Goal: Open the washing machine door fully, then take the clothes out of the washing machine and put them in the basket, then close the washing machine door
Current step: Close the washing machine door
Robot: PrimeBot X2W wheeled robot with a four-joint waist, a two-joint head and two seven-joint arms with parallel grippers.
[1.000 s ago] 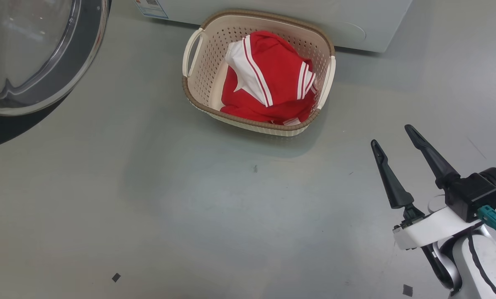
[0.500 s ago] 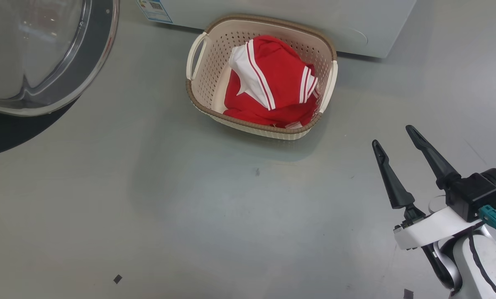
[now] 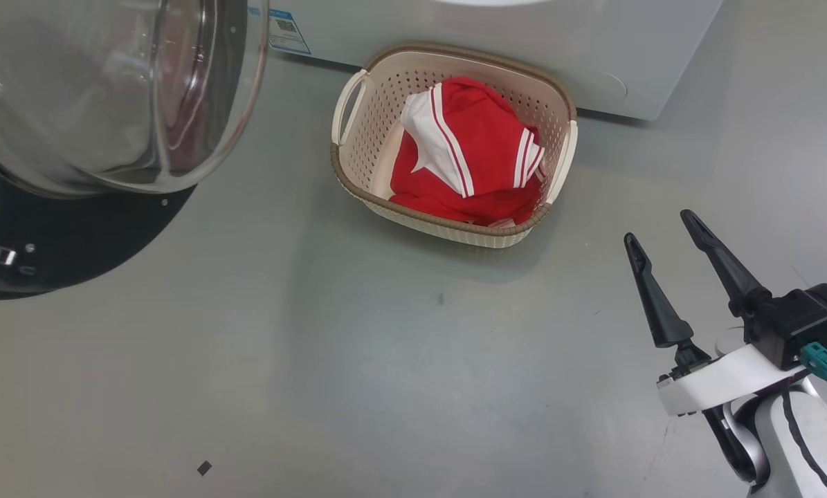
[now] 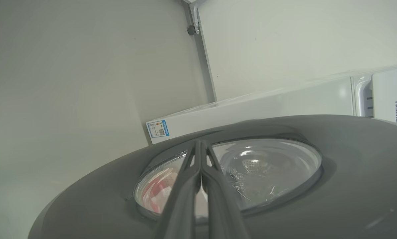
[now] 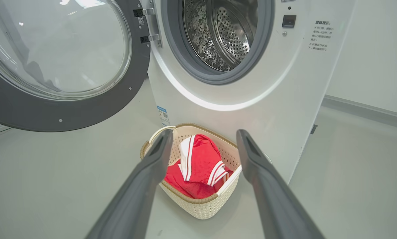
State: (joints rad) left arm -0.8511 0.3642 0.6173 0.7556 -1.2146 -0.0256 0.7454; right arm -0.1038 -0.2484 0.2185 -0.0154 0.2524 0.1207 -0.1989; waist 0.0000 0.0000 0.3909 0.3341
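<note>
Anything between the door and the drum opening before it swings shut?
Nothing visible. The door hangs open and the washing machine drum opening is bare; the basket with the clothes sits on the floor below the opening, so the door probably passes above it.

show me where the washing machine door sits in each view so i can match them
Head view: washing machine door at the upper left, cut by the edge.
Left wrist view: door across the lower half, beyond the shut left gripper.
Right wrist view: door at the upper left, swung open.
Shared landmark: blue label sticker on the washing machine.
</note>
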